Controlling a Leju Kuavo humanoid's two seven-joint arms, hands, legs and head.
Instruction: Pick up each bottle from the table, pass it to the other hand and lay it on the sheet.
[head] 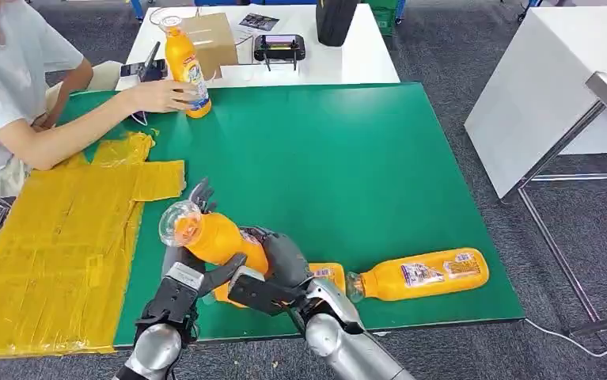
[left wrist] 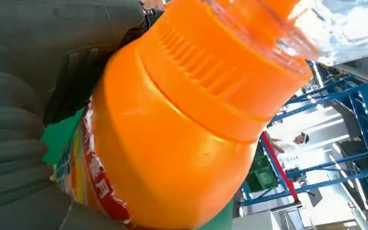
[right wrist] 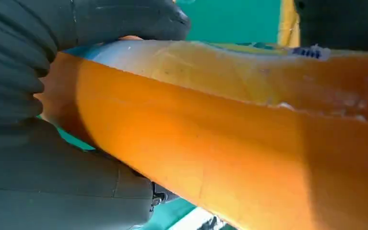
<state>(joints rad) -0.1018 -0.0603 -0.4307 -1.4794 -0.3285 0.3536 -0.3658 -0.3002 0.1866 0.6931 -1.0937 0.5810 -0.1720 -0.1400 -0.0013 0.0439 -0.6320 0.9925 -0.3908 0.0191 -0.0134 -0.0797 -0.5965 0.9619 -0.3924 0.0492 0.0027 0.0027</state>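
Our right robot hand (head: 272, 265) is wrapped around the lower body of the orange bottle (head: 213, 237), which we carry tilted above the near edge of the green counter (head: 347, 158), its clear cap pointing up and to the left. Our left robot hand (head: 193, 265) is open against the same bottle nearer the neck, thumb on one side and dark fingers (head: 201, 192) rising behind the cap, so both hands touch it at once and we judge the pass to be mid-way. The bottle looks full, so we expect real weight, a stiff plastic wall and a smooth, rather slippery label; the ridged shoulder below the cap (left wrist: 210, 76) seems the surest place for the left hand, since the ribs and the step there should stop it sliding. Just right of our hands a second bottle (head: 419, 275) lies on its side on the counter, neck toward our hands. To the left lies the yellow sheet (head: 55, 237), where this bottle is to go. At the far left a person's hand (head: 157, 95) holds a third bottle (head: 185, 67) upright.
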